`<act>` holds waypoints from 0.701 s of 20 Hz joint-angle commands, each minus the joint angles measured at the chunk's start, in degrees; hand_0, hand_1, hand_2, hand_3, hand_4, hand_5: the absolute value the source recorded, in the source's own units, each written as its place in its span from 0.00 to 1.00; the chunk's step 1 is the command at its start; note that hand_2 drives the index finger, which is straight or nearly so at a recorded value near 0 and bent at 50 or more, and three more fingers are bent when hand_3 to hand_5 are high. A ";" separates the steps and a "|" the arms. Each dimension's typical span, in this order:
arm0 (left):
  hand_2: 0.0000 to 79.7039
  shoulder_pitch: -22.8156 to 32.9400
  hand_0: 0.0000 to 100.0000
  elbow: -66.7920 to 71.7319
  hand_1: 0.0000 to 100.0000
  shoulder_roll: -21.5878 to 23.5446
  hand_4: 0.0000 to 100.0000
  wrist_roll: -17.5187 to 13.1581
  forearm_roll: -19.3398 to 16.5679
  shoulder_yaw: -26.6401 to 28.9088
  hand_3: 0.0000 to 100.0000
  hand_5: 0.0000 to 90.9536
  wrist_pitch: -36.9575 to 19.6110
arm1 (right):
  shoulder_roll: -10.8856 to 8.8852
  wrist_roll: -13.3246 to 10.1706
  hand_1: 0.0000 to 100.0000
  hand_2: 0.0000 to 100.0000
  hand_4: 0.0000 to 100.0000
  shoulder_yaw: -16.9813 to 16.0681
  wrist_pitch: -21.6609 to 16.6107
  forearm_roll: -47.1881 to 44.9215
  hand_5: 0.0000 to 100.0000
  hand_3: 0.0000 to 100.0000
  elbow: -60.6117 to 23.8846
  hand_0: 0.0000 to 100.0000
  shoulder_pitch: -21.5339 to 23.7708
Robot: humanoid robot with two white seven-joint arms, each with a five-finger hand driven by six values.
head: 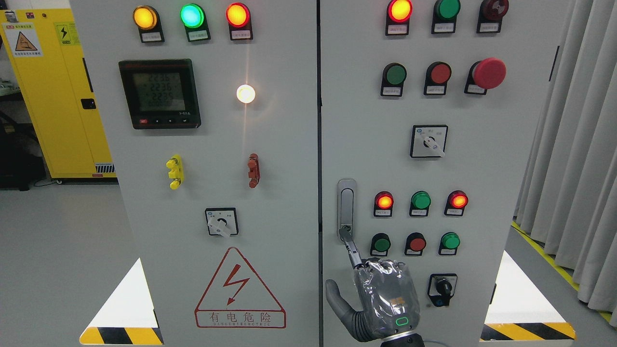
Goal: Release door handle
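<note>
The door handle (346,207) is a silver vertical lever lying flush in its recess on the left edge of the right cabinet door (506,159). My right hand (385,299) rises from the bottom edge just below it, its back toward the camera. Its index finger (350,246) is stretched up, and its tip touches the handle's lower end. The other fingers are curled at the knuckles and the thumb (337,301) sticks out to the left. The hand grasps nothing. My left hand does not show.
Lamps, push buttons and a red mushroom button (488,73) cover the right door, and a black rotary switch (442,289) sits right of my hand. The left door (270,193) carries a meter (159,93) and a warning triangle (239,289). Curtains (578,159) hang right; a yellow cabinet (53,91) stands left.
</note>
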 commanded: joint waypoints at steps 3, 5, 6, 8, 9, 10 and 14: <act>0.00 0.00 0.12 -0.70 0.56 0.00 0.00 -0.01 0.00 0.00 0.00 0.00 0.00 | 0.16 0.02 0.35 0.00 1.00 -0.35 0.11 0.02 1.00 1.00 0.25 0.53 -0.14; 0.00 0.00 0.12 -0.70 0.56 0.00 0.00 -0.01 0.00 0.00 0.00 0.00 0.00 | 0.16 0.02 0.35 0.00 1.00 -0.35 0.46 0.02 1.00 1.00 0.34 0.53 -0.23; 0.00 0.00 0.12 -0.70 0.56 0.00 0.00 -0.01 0.00 0.00 0.00 0.00 0.00 | 0.16 0.10 0.35 0.00 1.00 -0.35 0.64 -0.07 1.00 1.00 0.34 0.53 -0.23; 0.00 0.00 0.12 -0.70 0.56 0.00 0.00 -0.01 0.00 0.00 0.00 0.00 0.00 | 0.16 0.10 0.35 0.00 1.00 -0.27 0.64 -0.07 1.00 1.00 0.60 0.53 -0.14; 0.00 0.00 0.12 -0.70 0.56 0.00 0.00 -0.01 0.00 0.00 0.00 0.00 0.00 | 0.16 0.10 0.35 0.00 1.00 -0.35 0.64 -0.07 1.00 1.00 0.69 0.53 -0.23; 0.00 0.00 0.12 -0.70 0.56 0.00 0.00 -0.01 0.00 0.00 0.00 0.00 0.00 | 0.16 0.10 0.35 0.00 1.00 -0.35 0.64 -0.07 1.00 1.00 0.78 0.53 -0.23; 0.00 0.00 0.12 -0.70 0.56 0.00 0.00 -0.01 0.00 0.00 0.00 0.00 0.00 | 0.68 0.10 0.36 0.00 1.00 -0.35 0.64 -0.07 1.00 1.00 1.31 0.53 -0.58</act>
